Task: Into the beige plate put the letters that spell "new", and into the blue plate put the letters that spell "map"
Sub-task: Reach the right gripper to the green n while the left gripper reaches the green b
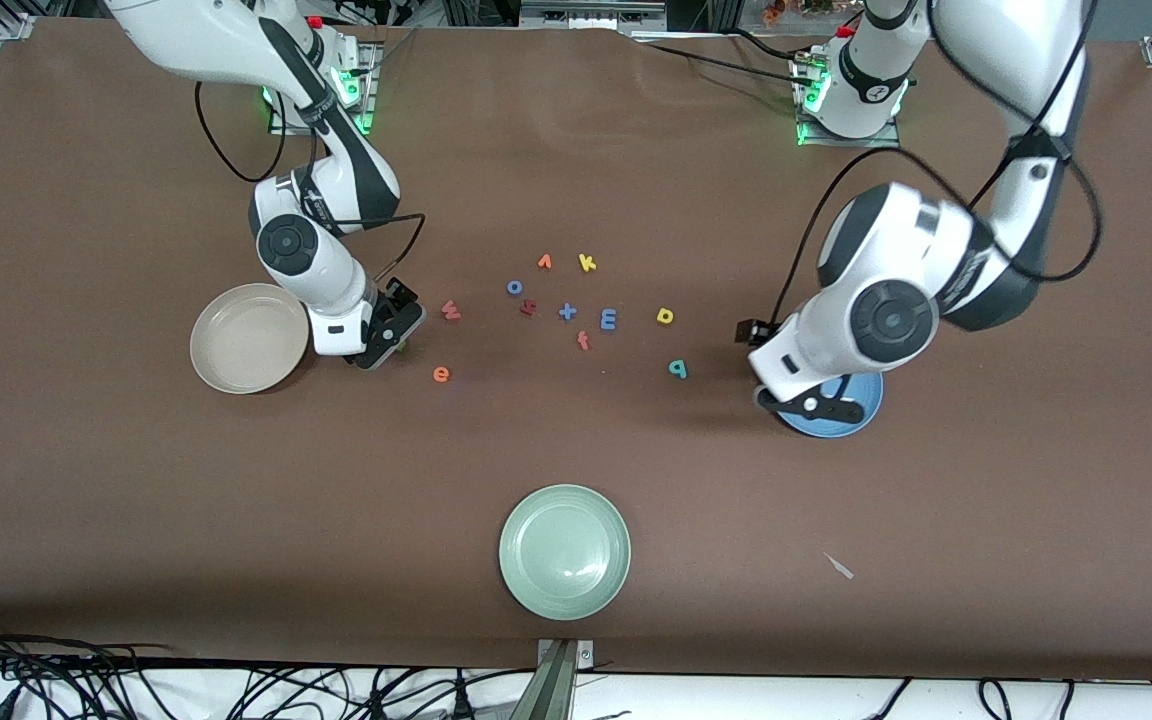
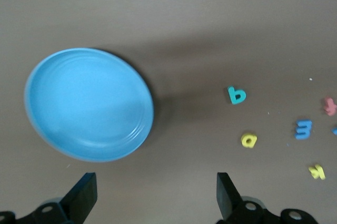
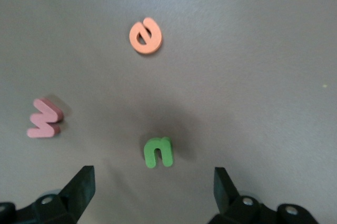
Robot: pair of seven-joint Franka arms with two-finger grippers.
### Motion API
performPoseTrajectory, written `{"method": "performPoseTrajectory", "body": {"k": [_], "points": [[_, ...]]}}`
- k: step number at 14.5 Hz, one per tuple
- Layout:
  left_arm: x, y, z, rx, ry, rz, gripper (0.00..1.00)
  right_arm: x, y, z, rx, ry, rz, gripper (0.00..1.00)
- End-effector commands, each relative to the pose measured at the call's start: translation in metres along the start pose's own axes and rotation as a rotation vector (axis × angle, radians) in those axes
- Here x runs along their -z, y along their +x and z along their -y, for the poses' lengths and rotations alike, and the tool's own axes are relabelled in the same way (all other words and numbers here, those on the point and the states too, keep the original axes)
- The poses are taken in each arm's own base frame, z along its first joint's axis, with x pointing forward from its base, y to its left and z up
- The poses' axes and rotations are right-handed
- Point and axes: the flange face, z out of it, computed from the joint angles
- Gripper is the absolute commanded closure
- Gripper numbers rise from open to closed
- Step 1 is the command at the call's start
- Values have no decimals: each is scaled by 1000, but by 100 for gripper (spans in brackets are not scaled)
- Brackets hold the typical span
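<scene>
— So where does the right gripper [image 3: 150,195] sit?

— Low over the table beside the beige plate [image 1: 249,337], fingers spread wide and holding nothing. The green "n" [image 3: 158,152] lies flat just ahead of the gap between its fingertips, its two legs pointing back toward the fingers. The pinkish-red "w" [image 3: 45,118] lies off toward one finger's side, its long axis slanted. The orange "e" [image 3: 145,36] lies farther out from the gripper than the "n".

— And the left gripper [image 2: 152,197]?

— Also spread wide and empty, hanging over the rim of the blue plate [image 2: 89,103], which holds nothing. The teal "p" [image 2: 237,95] and the yellow "a" [image 2: 248,140] lie on the table near one fingertip. The blue "m" [image 2: 304,129] lies farther out, turned on its side so its long axis runs toward the gripper.

— Any letters in the plates?

— None that I can see.
</scene>
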Motion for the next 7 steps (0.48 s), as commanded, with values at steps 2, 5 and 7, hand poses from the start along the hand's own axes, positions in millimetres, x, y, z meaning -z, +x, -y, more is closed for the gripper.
{"method": "performPoseTrajectory", "body": {"k": [2, 5, 7], "points": [[-30, 18, -39, 14, -1, -11, 0, -7, -1, -4, 61, -6, 0, 2], [-60, 28, -66, 59, -10, -47, 0, -12, -1, -2, 94, -9, 13, 14], [-85, 34, -78, 63, -13, -56, 0, -14, -1, -2, 113, -16, 20, 22]]}}
